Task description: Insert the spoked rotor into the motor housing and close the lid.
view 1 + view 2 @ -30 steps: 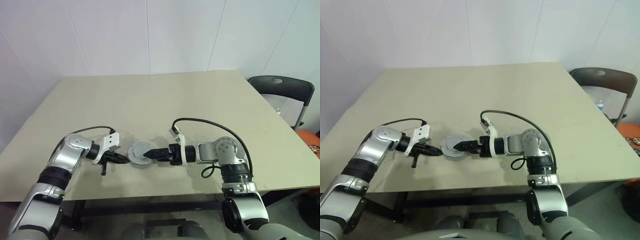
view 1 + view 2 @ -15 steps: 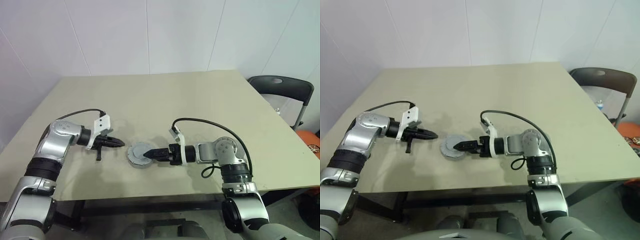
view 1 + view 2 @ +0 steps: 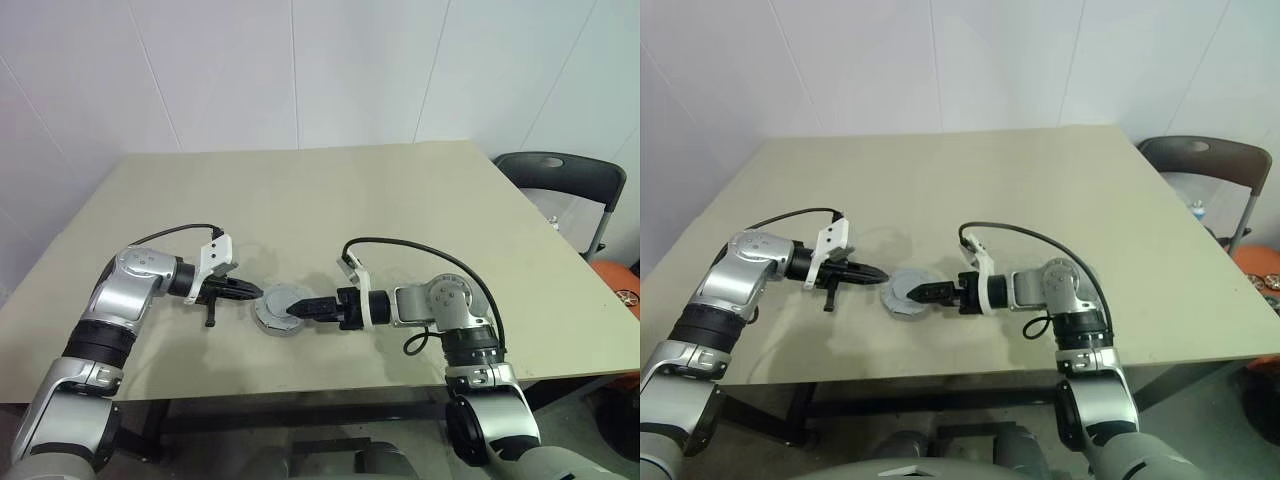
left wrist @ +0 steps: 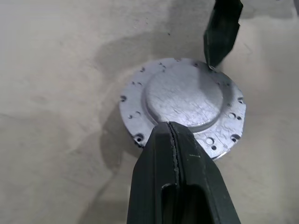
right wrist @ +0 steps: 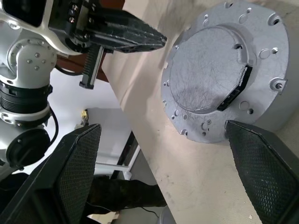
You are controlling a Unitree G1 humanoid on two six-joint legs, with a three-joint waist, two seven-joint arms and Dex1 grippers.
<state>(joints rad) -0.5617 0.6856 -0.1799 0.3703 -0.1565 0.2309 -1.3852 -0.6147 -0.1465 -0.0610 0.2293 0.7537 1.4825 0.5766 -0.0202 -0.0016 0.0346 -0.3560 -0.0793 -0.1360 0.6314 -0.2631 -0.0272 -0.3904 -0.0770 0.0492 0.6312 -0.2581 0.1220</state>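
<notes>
The motor housing sits on the table near the front edge, with the lid on top of it, plain grey face up. The lid looks flat and level on the housing. The spoked rotor is hidden. My left gripper is shut and empty, its tips pointing at the housing's left edge, just short of it and slightly above. My right gripper is open and reaches in from the right. One of its fingers rests against the housing's side; the other stands well apart.
The beige table is bare apart from the housing. A dark chair stands off the table's right rear corner. An orange object lies low at the far right.
My left gripper pulled back up and to the left from the housing, then returned close to its left edge, now a little higher than at first. The right gripper and the housing stayed put.
</notes>
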